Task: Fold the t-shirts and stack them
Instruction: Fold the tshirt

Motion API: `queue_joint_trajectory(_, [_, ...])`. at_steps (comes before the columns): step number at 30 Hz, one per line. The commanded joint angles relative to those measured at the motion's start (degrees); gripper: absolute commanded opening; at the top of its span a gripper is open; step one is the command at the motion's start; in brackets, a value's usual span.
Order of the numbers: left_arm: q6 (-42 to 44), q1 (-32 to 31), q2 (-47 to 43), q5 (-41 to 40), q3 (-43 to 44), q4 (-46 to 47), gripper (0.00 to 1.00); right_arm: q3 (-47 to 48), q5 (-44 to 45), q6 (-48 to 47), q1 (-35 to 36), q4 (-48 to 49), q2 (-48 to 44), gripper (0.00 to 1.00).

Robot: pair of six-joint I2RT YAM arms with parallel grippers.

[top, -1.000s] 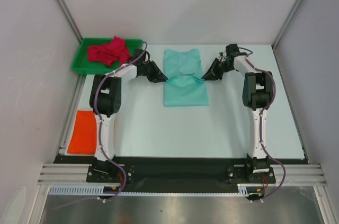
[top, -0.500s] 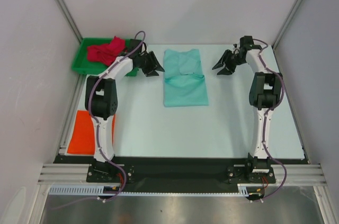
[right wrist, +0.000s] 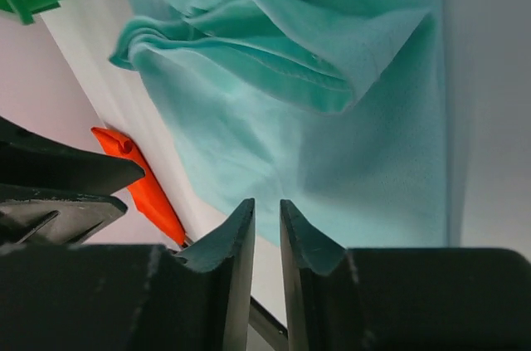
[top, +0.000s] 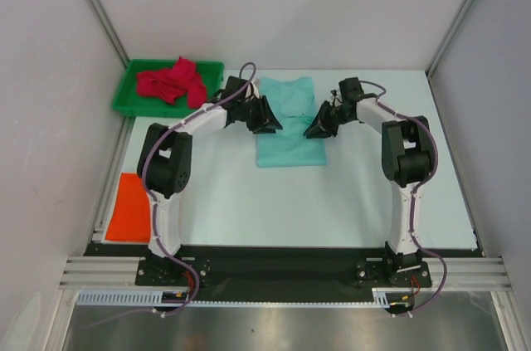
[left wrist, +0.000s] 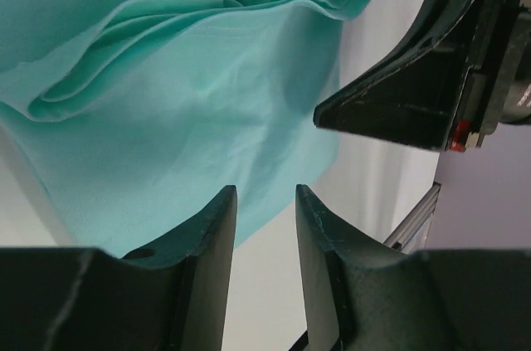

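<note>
The mint green t-shirt lies partly folded mid-table, with a bunched fold across its middle; it also shows in the left wrist view and the right wrist view. My left gripper is above the shirt, inside its left edge, jaws open and empty. My right gripper is above the shirt, inside its right edge, jaws a little apart and empty. The crimson red t-shirt lies crumpled in the green tray. The bright orange t-shirt lies flat at the table's left edge.
The green plastic tray stands at the back left corner. White walls and metal frame posts enclose the table. A black rail runs along the near edge by the arm bases.
One second ago both grippers pinched the shirt's middle fold. They let go, swung outward and up, and have now come back inward over the shirt's middle.
</note>
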Motion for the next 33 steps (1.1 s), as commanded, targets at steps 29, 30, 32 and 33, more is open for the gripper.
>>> queue_joint_trajectory(29, [-1.95, 6.66, 20.44, 2.35, 20.83, 4.93, 0.43, 22.41, 0.05, 7.56, -7.77, 6.69, 18.08, 0.22])
queue_joint_trajectory(30, [-1.51, 6.57, 19.92, 2.26, 21.18, 4.31, 0.44, 23.89, 0.05, 6.08, -8.30, 5.46, 17.12, 0.22])
queue_joint_trajectory(32, [-0.37, 6.57, 16.77, 2.00, 20.67, 2.64, 0.45, 25.22, 0.14, 4.40, -8.92, 1.25, 15.97, 0.23])
queue_joint_trajectory(33, [0.16, 6.57, 15.27, 1.82, 20.31, 2.12, 0.46, 26.10, 0.23, 2.83, -9.18, -0.33, 14.75, 0.23])
